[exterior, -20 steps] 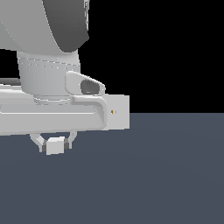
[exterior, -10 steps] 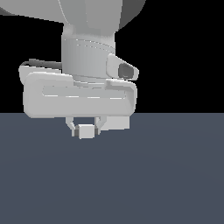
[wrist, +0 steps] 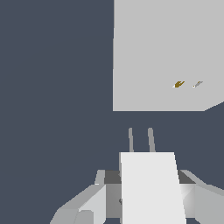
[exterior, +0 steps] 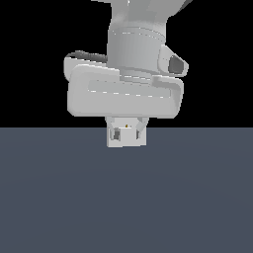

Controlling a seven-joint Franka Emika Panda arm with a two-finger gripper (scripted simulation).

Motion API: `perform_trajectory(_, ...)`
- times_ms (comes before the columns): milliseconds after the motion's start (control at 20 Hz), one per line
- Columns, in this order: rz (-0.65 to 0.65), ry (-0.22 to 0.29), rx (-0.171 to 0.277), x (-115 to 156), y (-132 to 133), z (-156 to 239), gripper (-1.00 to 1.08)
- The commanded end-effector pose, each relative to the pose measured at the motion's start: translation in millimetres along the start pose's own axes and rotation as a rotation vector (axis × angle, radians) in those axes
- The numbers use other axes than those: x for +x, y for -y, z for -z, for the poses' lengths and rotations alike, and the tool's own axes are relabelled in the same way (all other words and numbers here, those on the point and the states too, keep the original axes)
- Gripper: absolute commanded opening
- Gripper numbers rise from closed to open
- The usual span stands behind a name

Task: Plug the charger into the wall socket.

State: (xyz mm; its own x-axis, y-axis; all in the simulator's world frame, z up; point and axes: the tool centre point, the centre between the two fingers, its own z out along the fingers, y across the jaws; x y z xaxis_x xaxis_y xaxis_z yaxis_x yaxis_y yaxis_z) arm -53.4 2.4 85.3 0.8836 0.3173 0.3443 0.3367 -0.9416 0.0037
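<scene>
In the wrist view my gripper (wrist: 148,199) is shut on the charger (wrist: 151,188), an off-white block. Its two grey prongs (wrist: 140,140) point toward the wall socket (wrist: 157,48), a flat light-grey plate with a yellowish slot (wrist: 178,84) and a grey slot. A gap shows between the prong tips and the plate, and the slots sit off to one side of the prongs' line. In the exterior view my gripper (exterior: 127,134) hangs in front of the socket (exterior: 127,143). Only the plate's lower part and its centre dot show. The charger cannot be told apart from the plate there.
A dark blue-grey floor (exterior: 126,197) lies below the hand, with a black background above it. The robot's large white hand body (exterior: 123,94) hides the socket's upper half in the exterior view.
The hand has moved toward the exterior view's right with the charger in it. It now hangs directly in front of the socket plate, which it covers in part.
</scene>
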Motion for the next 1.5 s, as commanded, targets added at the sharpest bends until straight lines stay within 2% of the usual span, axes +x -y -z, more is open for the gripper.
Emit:
perform_trajectory(0, 0.000, 0.000, 0.001, -0.3, -9.6, 5.3, -1.00)
perform_trajectory(400, -0.002, 0.001, 0.002, -0.9, -28.1, 14.9, -1.00)
perform_trajectory(950, -0.003, 0.001, 0.002, 0.7, -30.7, 15.3, -1.00)
perform_trajectory(1450, -0.002, 0.001, 0.002, 31.2, -30.3, 4.0, -1.00)
